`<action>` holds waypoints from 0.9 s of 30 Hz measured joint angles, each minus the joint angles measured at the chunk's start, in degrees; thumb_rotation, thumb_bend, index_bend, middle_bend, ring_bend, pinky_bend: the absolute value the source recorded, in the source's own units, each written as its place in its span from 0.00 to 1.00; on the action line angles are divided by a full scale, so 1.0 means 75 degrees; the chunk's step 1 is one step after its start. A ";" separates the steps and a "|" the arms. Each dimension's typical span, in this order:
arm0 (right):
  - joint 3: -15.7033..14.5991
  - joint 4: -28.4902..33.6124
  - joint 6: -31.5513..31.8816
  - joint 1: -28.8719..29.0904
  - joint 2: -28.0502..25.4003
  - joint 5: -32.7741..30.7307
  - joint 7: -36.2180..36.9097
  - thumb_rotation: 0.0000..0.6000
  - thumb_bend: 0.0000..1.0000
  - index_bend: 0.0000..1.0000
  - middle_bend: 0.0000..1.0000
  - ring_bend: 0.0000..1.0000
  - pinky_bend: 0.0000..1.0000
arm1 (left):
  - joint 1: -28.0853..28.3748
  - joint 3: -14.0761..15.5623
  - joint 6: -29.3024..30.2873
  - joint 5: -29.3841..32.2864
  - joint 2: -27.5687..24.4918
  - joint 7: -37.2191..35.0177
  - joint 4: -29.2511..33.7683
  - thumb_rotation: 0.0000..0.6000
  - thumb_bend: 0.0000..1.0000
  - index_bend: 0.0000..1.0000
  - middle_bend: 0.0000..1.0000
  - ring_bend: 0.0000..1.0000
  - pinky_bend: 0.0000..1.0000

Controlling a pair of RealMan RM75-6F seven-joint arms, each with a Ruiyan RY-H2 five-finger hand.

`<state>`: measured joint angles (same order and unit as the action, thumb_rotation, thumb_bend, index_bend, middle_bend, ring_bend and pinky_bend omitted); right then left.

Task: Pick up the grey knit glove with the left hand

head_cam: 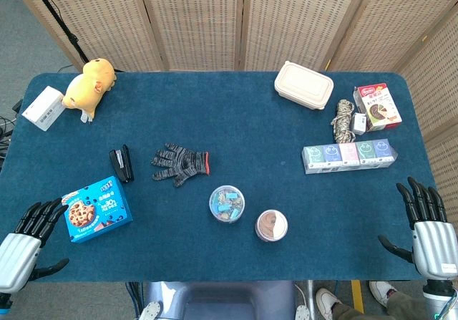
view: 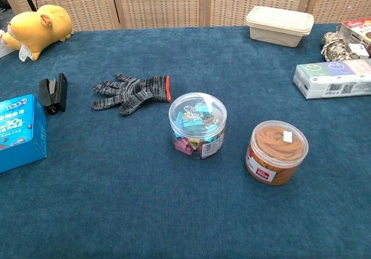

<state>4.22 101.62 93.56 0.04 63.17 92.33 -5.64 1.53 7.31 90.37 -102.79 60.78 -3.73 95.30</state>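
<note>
The grey knit glove (head_cam: 180,163) lies flat on the blue table, its fingers pointing left and its red-edged cuff to the right; the chest view shows the glove (view: 131,92) left of centre. My left hand (head_cam: 27,243) hovers at the table's near left corner, fingers spread, holding nothing, well short of the glove. At the near right corner my right hand (head_cam: 428,226) is likewise spread and empty. Neither hand appears in the chest view.
A black stapler (head_cam: 121,163) and a blue cookie box (head_cam: 96,209) lie between my left hand and the glove. A clear tub of clips (head_cam: 226,203) and a jar of rubber bands (head_cam: 271,225) stand near centre. A plush toy (head_cam: 89,86), lunchbox (head_cam: 303,84) and boxes sit farther back.
</note>
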 measured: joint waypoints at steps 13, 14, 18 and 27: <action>0.0039 0.0020 0.0062 -0.0023 -0.0045 -0.0045 0.0091 1.00 0.00 0.00 0.00 0.00 0.00 | 0.0061 -0.0015 -0.0146 0.0087 -0.0012 -0.0019 0.0038 1.00 0.03 0.00 0.00 0.00 0.00; 0.0044 0.0021 0.0070 -0.0026 -0.0046 -0.0052 0.0085 1.00 0.00 0.00 0.00 0.00 0.00 | 0.0076 -0.0020 -0.0167 0.0095 -0.0024 -0.0027 0.0061 1.00 0.03 0.00 0.00 0.00 0.00; 0.0049 0.0016 0.0028 -0.0021 -0.0043 -0.0105 0.0074 1.00 0.00 0.00 0.00 0.00 0.00 | 0.0225 -0.0129 -0.0306 0.0180 -0.0112 -0.0059 0.0250 1.00 0.03 0.00 0.00 0.00 0.00; 0.0116 -0.0038 -0.0103 0.0038 -0.0023 -0.0312 0.0102 1.00 0.00 0.00 0.00 0.00 0.00 | 0.1135 -0.0656 -0.1687 0.0807 -0.0344 0.0461 0.1012 1.00 0.04 0.00 0.00 0.00 0.00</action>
<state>5.09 101.34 92.79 0.33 63.00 89.98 -4.88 10.04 2.39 77.71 -96.73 58.20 -0.28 102.90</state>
